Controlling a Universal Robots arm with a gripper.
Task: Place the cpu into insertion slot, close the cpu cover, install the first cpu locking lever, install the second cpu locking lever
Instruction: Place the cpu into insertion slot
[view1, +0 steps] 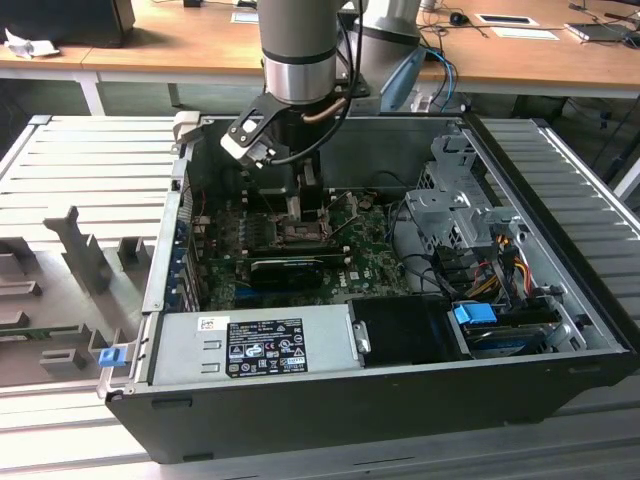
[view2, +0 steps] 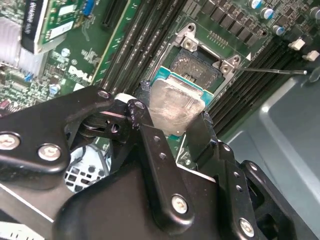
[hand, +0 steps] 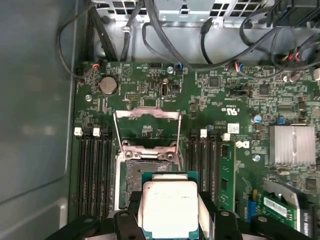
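Now my arm (view1: 298, 45) hangs straight down into the open dark computer case (view1: 400, 405). My claw (view2: 176, 109) grasps the flat silver-topped cpu (hand: 170, 210) over the square black insertion slot (view2: 196, 67).

This looks like a robotics lab or electronics workshop. An open computer case (view1: 380, 330) lies on a ribbed metal bench (view1: 90, 160) mid-frame in the exterior view, under a robot arm (view1: 300, 40). Wooden desks (view1: 180, 45) with cables (view1: 445, 78) and papers (view1: 525, 33) run along the top edge, and grey fixtures (view1: 78, 250) sit at lower left.
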